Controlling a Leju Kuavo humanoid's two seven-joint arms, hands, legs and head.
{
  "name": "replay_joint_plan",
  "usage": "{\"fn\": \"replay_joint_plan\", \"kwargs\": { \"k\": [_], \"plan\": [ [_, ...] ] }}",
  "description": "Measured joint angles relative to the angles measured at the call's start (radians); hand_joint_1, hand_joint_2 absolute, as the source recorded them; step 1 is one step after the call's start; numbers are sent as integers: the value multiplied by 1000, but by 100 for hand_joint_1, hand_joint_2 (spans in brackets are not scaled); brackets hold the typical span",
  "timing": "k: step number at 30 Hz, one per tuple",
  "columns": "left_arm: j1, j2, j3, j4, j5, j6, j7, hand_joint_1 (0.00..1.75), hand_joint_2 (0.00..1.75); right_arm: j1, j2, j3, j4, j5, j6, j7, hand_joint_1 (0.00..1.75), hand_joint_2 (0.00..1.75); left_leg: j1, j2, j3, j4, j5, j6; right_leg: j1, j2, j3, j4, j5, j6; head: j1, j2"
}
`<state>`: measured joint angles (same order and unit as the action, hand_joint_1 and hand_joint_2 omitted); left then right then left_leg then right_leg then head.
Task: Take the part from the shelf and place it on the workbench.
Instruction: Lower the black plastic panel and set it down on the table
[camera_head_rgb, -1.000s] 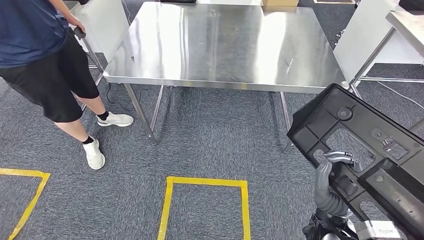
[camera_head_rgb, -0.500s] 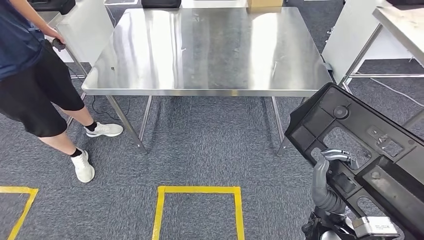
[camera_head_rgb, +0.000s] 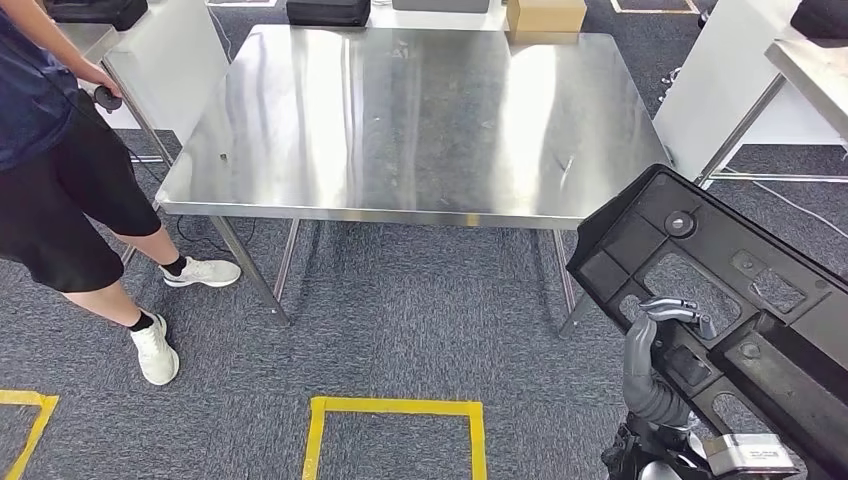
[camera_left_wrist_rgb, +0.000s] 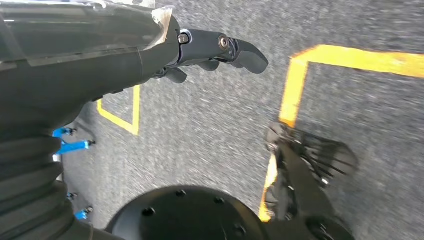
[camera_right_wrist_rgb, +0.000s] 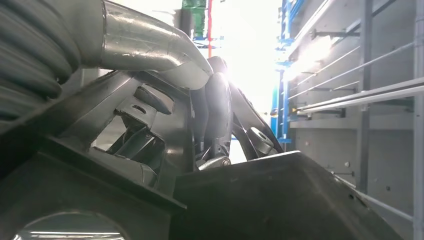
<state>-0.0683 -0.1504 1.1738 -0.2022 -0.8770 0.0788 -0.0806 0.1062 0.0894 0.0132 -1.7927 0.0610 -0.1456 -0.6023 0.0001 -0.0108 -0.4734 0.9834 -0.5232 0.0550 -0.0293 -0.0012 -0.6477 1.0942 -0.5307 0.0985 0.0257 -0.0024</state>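
A large black plastic part (camera_head_rgb: 745, 300) with several cut-outs fills the lower right of the head view, tilted, and my right hand (camera_head_rgb: 662, 335) grips it with fingers hooked through one opening. The right wrist view shows the same grip close up: the right hand (camera_right_wrist_rgb: 210, 110) wraps a rib of the part (camera_right_wrist_rgb: 280, 200). The stainless workbench (camera_head_rgb: 420, 110) stands ahead, its top bare; the part is short of its front right corner. My left hand (camera_left_wrist_rgb: 210, 47) hangs over the carpet, holding nothing, with its fingers loosely extended.
A person (camera_head_rgb: 60, 150) in dark clothes stands at the workbench's left end. A white table (camera_head_rgb: 720, 80) is at the right. A cardboard box (camera_head_rgb: 545, 15) and a black case (camera_head_rgb: 328, 11) lie beyond the bench. Yellow floor tape (camera_head_rgb: 395, 407) marks the carpet.
The whole picture has shifted: the camera has moved and the workbench now shows more of its top. The part stays in my right hand as before.
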Motion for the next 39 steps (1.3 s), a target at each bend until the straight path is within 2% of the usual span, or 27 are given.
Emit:
{"fn": "replay_joint_plan", "kwargs": {
  "k": [1,2,3,4,6,8,10,11,12,13,15,16,18,19,21,23,25,26,27,28,29,30,32,34,36,38,39],
  "plan": [
    [0,0,0,0,0,0,0,0,175,0,0,0,2,0,1,0,175,175,-1,0,9,2,-13,-7,-1,-5,7,-41,53,4,1,0],
    [-1,0,0,0,0,1,-1,0,175,1,0,0,4,0,2,0,175,175,-4,1,14,4,-24,-13,-1,-8,11,-64,95,-2,0,0],
    [-1,0,0,0,0,2,-1,0,175,2,0,-1,6,-1,4,-1,175,175,-6,2,19,7,-30,-18,0,-10,13,-68,114,-18,-2,0],
    [-2,0,0,0,-1,2,-2,0,175,3,0,-2,6,-1,5,-1,175,175,-5,3,18,10,-32,-22,1,-7,18,-67,111,-39,-5,0],
    [-4,0,0,0,-1,3,-2,0,175,1,0,-4,6,-2,6,-3,175,175,-2,5,-4,56,-25,-30,-4,-3,30,-70,103,-58,-7,0],
    [-5,0,0,0,-2,4,-3,0,175,-1,1,-6,6,-1,8,-4,175,175,2,7,-74,166,-35,-40,-7,-2,47,-74,90,-76,-9,0],
    [-4,-1,0,0,-4,5,-4,0,175,-4,1,-6,8,-1,9,-4,175,175,6,7,-162,276,-82,-49,-5,-1,63,-74,75,-88,-10,0],
    [-3,-1,0,0,-4,5,-4,0,175,-4,1,-7,10,-1,9,-5,175,175,8,7,-196,302,-101,-52,-5,0,73,-74,67,-89,-9,0],
    [-3,-1,0,0,-4,6,-4,0,175,-4,1,-7,11,-1,9,-5,175,175,10,7,-216,300,-100,-54,-4,2,83,-74,59,-88,-10,0],
    [-3,-1,0,0,-5,6,-4,0,175,-4,1,-8,13,-2,9,-5,175,175,11,8,-219,267,-73,-53,-5,4,95,-74,50,-87,-10,0],
    [-3,-1,0,0,-6,8,-5,0,175,-6,1,-9,15,-3,9,-6,175,175,12,8,-194,149,27,-48,-5,6,118,-74,34,-80,-11,0],
    [-3,0,0,0,-8,9,-6,0,175,-7,1,-10,16,-3,9,-7,175,175,11,8,-179,102,53,-44,-3,7,127,-74,26,-74,-13,0],
    [-2,0,0,0,-11,11,-7,0,175,-8,1,-10,18,-3,9,-8,175,175,6,7,-165,65,62,-34,2,10,131,-74,11,-59,-14,0],
    [-2,0,0,0,-12,12,-7,0,175,-9,1,-11,19,-3,9,-8,175,175,3,7,-162,69,54,-29,4,11,132,-75,4,-51,-14,0],
    [-1,-1,-1,0,-15,12,-8,0,175,-10,0,-12,19,-3,9,-9,175,175,5,8,-148,60,70,-17,4,9,135,-66,-8,-39,-13,0],
    [-3,-1,-1,0,-19,12,-10,0,175,-11,-1,-13,19,-3,8,-9,175,175,6,10,-132,50,71,-4,6,7,103,6,-40,-40,-12,0],
    [-5,0,-2,0,-21,10,-10,0,175,-8,-2,-14,19,-3,7,-10,175,175,0,10,-122,49,61,7,9,6,22,139,-86,-49,-12,0],
    [-4,0,-3,0,-21,9,-10,0,175,-6,-3,-15,19,-3,7,-10,175,175,-4,8,-117,49,55,11,10,6,-16,193,-97,-49,-12,0],
    [-4,0,-3,0,-21,8,-10,0,175,-5,-3,-15,19,-3,6,-10,175,175,-8,6,-110,49,49,14,11,6,-39,212,-91,-46,-13,0],
    [-4,0,-4,0,-22,8,-10,0,175,-4,-3,-16,19,-3,6,-10,175,175,-11,3,-101,49,42,15,12,6,-42,191,-66,-40,-12,0],
    [-3,-1,-4,0,-22,7,-11,0,175,-4,-4,-16,19,-3,6,-10,175,175,-14,1,-89,49,34,16,15,6,-26,130,-26,-35,-12,0],
    [-3,-1,-5,0,-22,5,-11,0,175,-4,-4,-16,19,-3,6,-10,175,175,-16,-1,-81,49,26,16,20,6,-2,58,18,-36,-12,0],
    [-4,-2,-7,1,-23,3,-11,0,175,-2,-3,-16,18,-3,6,-10,175,175,-20,-5,-70,48,11,10,31,6,41,-48,73,-49,-15,0],
    [-5,-2,-10,2,-24,1,-12,0,175,1,-3,-17,16,-3,6,-10,175,175,-21,-7,-66,46,3,2,37,6,52,-65,76,-64,-17,0],
    [-5,-1,-11,1,-25,0,-13,0,175,3,-3,-17,11,-3,6,-10,175,175,-21,-5,-63,50,-7,-8,26,8,63,-75,75,-76,-18,0],
    [-6,1,-12,1,-25,-1,-14,0,175,5,0,-18,5,-3,6,-10,175,175,-17,-2,-92,115,-42,-23,12,7,81,-88,71,-90,-22,0],
    [-6,1,-13,1,-26,-1,-15,0,175,7,1,-18,3,-3,6,-10,175,175,-12,0,-126,176,-68,-30,11,6,88,-90,66,-95,-24,0]
  ]
}}
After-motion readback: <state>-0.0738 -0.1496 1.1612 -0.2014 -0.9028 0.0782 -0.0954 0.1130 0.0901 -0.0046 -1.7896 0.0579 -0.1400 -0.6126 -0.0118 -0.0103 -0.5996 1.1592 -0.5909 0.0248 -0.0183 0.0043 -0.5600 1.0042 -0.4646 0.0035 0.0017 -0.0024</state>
